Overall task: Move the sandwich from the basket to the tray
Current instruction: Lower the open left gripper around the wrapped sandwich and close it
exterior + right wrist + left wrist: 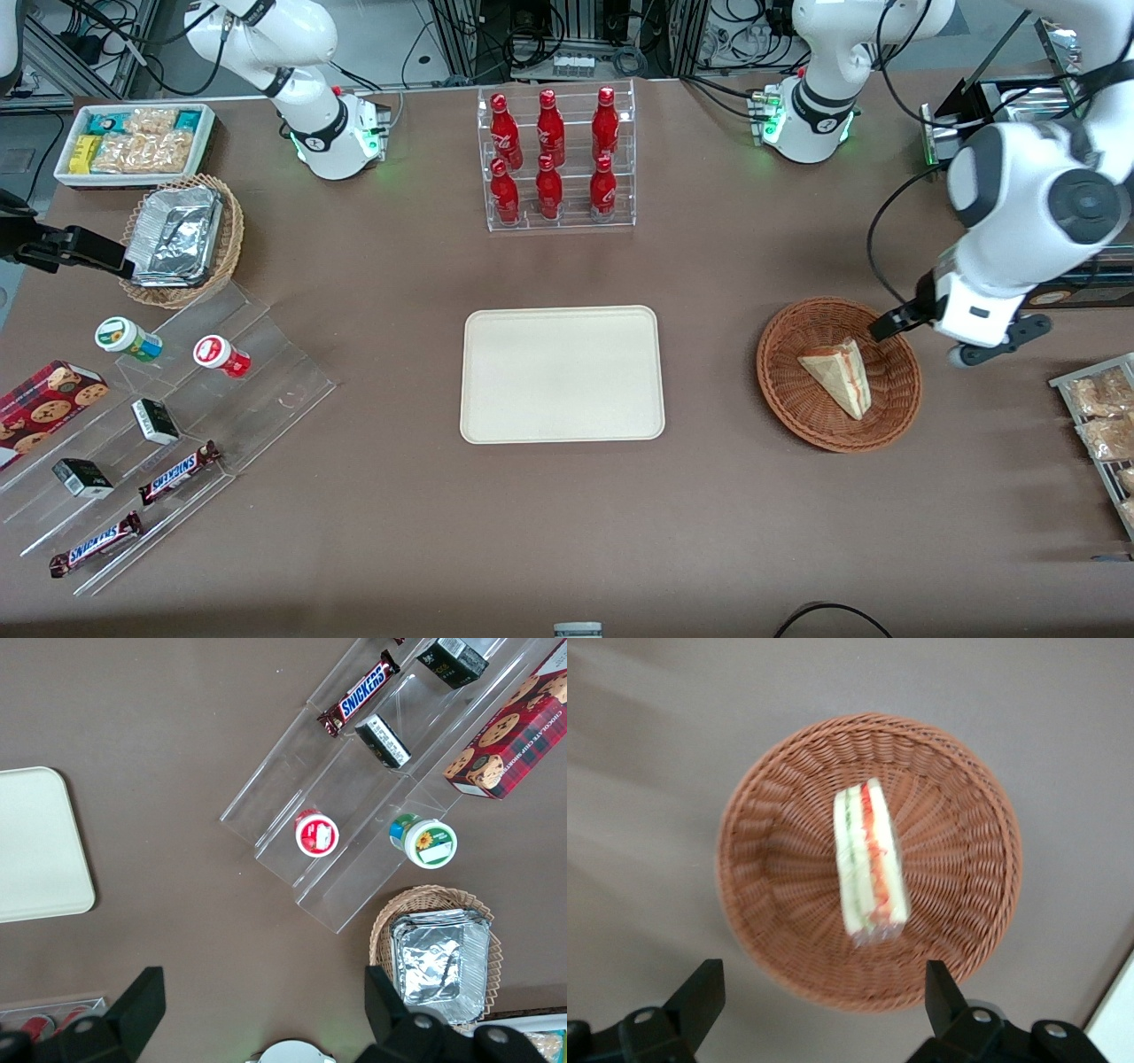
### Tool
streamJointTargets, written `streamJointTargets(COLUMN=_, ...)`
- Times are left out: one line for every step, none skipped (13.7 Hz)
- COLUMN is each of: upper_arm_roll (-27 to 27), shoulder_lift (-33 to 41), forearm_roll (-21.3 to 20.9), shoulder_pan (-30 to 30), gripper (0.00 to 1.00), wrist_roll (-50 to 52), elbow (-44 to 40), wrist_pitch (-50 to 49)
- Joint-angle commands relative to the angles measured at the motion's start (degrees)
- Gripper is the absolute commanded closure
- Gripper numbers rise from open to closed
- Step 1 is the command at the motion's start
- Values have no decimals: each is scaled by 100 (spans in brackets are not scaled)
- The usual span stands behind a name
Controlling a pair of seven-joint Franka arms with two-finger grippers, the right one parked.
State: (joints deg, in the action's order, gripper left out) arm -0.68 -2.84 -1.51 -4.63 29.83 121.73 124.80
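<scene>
The sandwich, a pale bread wedge with red and green filling, lies in the round reddish-brown wicker basket. The cream-white tray lies flat at the table's middle, beside the basket toward the parked arm's end, with nothing on it. My left gripper hangs above the table beside the basket's rim, on the working arm's side. In the left wrist view the gripper is open wide and empty, with the basket and the sandwich ahead of its fingertips. The tray's corner also shows in the right wrist view.
A wire rack of snack packets lies close by at the working arm's end. A clear rack of red bottles stands farther from the camera than the tray. A tan basket with foil packets, a white snack bin and a clear stepped stand lie toward the parked arm's end.
</scene>
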Motion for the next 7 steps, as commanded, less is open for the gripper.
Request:
streamJointTargets(upper_arm_roll=-3, shoulder_lift=-84, forearm_roll=-86, shoulder_pan=-65, gripper=0, wrist_roll=531, elbow=649, wrist_pitch=1069)
streamJointTargets(upper_arm_roll=-3, shoulder_lift=-215, forearm_roll=-86, shoulder_pan=-73, gripper=0, wrist_roll=698, elbow=650, wrist_pitch=1203)
streamJointTargets(upper_arm_roll=-3, shoulder_lift=-312, forearm_roll=-86, shoulder_pan=-91, gripper=0, wrist_roll=786, elbow=650, wrist_pitch=1283)
streamJointTargets(upper_arm_roll=-3, shoulder_lift=-392, forearm_roll=-86, shoulder_pan=-91, gripper=0, wrist_roll=883, elbow=659, wrist_pitch=1397)
streamJointTargets(upper_arm_roll=-3, shoulder_lift=-523, forearm_roll=-60, shoulder_pan=-91, gripper=0, wrist_roll=1067, elbow=659, wrist_pitch=1528)
streamJointTargets(upper_arm_roll=-3, shoulder_lift=-629, forearm_roll=-69, shoulder_pan=-108, gripper=0, wrist_roll=1155, elbow=711, wrist_pitch=1765)
streamJointTargets(upper_arm_roll=6, shoulder_lift=-699, forearm_roll=-69, shoulder_pan=-109, gripper=0, wrist_roll=1235, elbow=798, wrist_pitch=1993)
